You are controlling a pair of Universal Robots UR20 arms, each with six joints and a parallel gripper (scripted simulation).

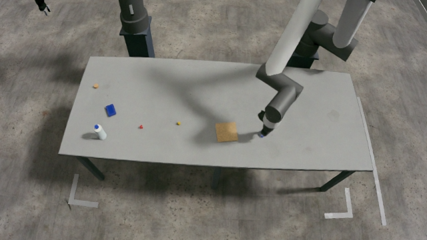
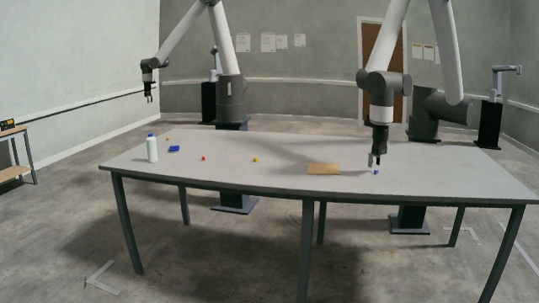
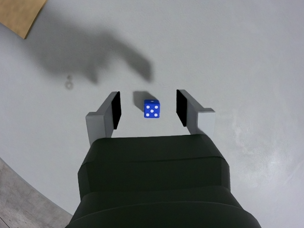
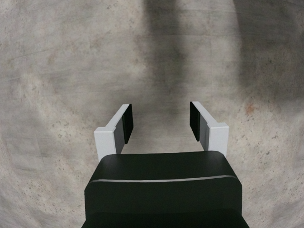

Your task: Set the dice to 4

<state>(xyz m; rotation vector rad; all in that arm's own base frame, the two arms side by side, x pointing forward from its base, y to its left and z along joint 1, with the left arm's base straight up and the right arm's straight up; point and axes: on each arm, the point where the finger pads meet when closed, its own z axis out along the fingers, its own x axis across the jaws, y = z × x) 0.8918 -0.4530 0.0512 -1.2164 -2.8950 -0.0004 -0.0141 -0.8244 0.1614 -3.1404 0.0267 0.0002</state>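
The blue die (image 1: 261,135) (image 2: 376,172) (image 3: 151,109) sits flat on the table, off the mat, with 5 on top. My left gripper (image 2: 374,162) (image 3: 148,102) is open above it, the die showing between its fingers in the left wrist view. The tan mat (image 1: 227,132) (image 2: 323,169) (image 3: 19,19) holds no die. The yellow die (image 1: 178,123) (image 2: 255,160) and red die (image 1: 141,127) (image 2: 203,158) lie off the mat; their top numbers are too small to read. My right gripper (image 1: 46,12) (image 2: 149,100) (image 4: 161,115) is open and empty, away from the table above the floor.
A white bottle (image 1: 101,133) (image 2: 152,149) with a blue cap stands at the table's left end in the top and exterior views. A blue block (image 1: 111,110) (image 2: 173,148) and a small orange object (image 1: 95,86) (image 2: 168,138) lie behind it.
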